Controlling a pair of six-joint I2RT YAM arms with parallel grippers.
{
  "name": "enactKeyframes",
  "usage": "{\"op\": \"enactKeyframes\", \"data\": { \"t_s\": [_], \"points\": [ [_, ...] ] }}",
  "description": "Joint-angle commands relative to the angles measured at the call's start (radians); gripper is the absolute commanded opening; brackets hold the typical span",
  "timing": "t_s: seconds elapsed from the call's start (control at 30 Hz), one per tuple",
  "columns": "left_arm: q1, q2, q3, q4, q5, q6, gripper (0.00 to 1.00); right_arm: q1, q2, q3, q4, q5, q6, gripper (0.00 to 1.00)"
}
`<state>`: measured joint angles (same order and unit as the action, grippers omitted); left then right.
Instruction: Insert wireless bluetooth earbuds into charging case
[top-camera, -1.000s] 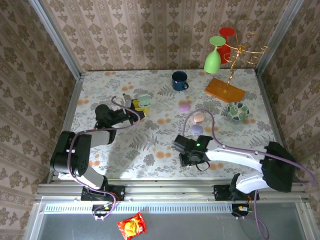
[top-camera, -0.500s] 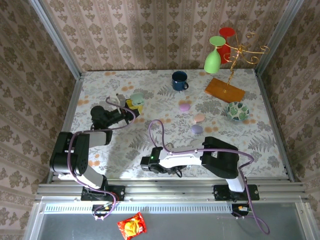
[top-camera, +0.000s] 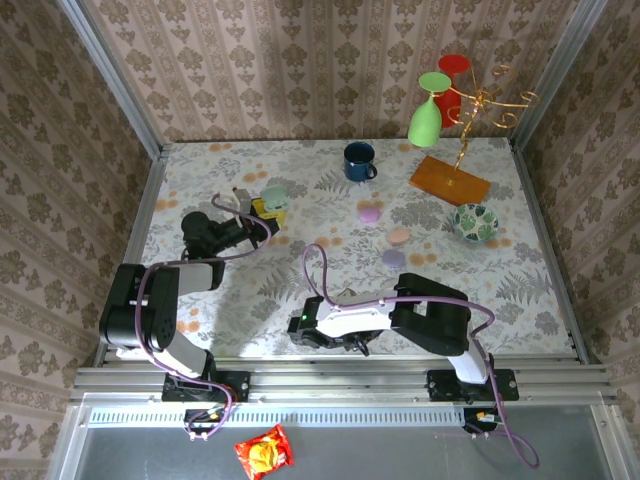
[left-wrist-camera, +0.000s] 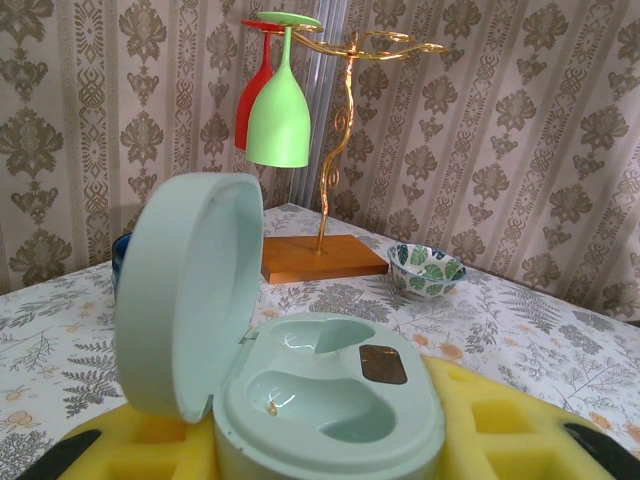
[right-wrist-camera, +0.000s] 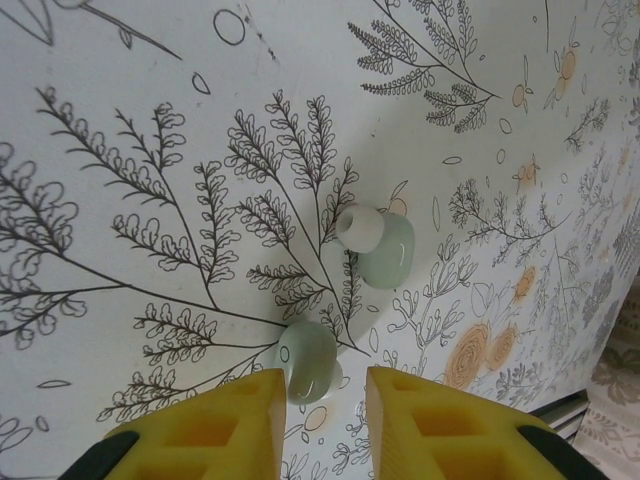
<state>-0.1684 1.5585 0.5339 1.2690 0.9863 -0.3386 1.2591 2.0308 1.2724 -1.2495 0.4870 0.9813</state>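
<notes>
A mint charging case (left-wrist-camera: 330, 400) is clamped between my left gripper's yellow pads (left-wrist-camera: 520, 420), its lid (left-wrist-camera: 190, 290) standing open and both wells bare. From above, the case (top-camera: 275, 197) and left gripper (top-camera: 262, 210) sit at the table's left. Two mint wireless bluetooth earbuds lie on the floral cloth under my right gripper (right-wrist-camera: 325, 378). One earbud (right-wrist-camera: 308, 360) lies between the yellow fingers (right-wrist-camera: 225, 425), against the left pad, with a gap to the right pad. The other earbud (right-wrist-camera: 385, 250), white-tipped, lies just beyond. The right gripper (top-camera: 300, 330) hangs low near the front edge.
At the back stand a blue mug (top-camera: 358, 160) and a gold glass rack on an orange base (top-camera: 449, 180) holding green (top-camera: 425, 115) and red glasses. A patterned bowl (top-camera: 474, 222) and pastel pebbles (top-camera: 393, 258) lie to the right. A snack packet (top-camera: 264, 452) lies off the table.
The right arm has come down over the earbuds, its jaws narrowing. The left gripper has shifted slightly left with the case.
</notes>
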Motion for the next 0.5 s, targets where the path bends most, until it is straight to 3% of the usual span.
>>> {"op": "enactKeyframes", "data": {
  "t_s": [0.0, 0.47],
  "points": [
    [0.0, -0.016, -0.006, 0.031, 0.009, 0.018, 0.37, -0.007, 0.028, -0.013, -0.017, 0.02, 0.039, 0.29],
    [-0.005, -0.02, -0.014, 0.031, 0.017, 0.02, 0.37, -0.018, 0.064, -0.046, 0.019, 0.02, 0.015, 0.27]
  ]
}}
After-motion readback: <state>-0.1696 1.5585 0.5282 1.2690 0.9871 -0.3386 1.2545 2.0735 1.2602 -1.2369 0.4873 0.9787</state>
